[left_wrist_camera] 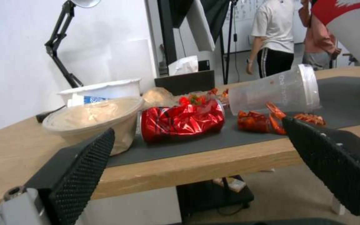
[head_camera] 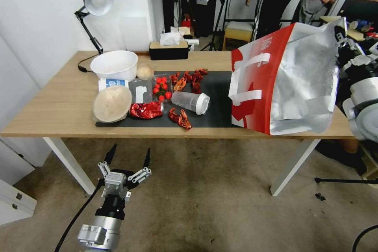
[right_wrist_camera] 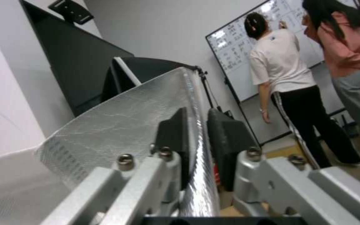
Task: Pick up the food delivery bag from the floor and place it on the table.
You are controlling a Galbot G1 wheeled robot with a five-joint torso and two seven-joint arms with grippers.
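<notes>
Pinching the foil-lined rim, the right gripper (right_wrist_camera: pixel 197 147) holds the food delivery bag (head_camera: pixel 283 82), which rests tilted on the table (head_camera: pixel 51 110) at its right end. It looks light, crinkly and floppy, so the rim suits gripping. The left gripper (head_camera: pixel 128 159) hovers spread above the floor (head_camera: pixel 220 204).

Bright even indoor light; wrist views soft, blurred.

The right claw (right_wrist_camera: pixel 197 142) pinches the silver foil rim of the food delivery bag (right_wrist_camera: pixel 117 125) between its two dark fingers (right_wrist_camera: pixel 226 137). The foil wall spreads away to one side of the claw, and the rim runs straight through its grip.
</notes>
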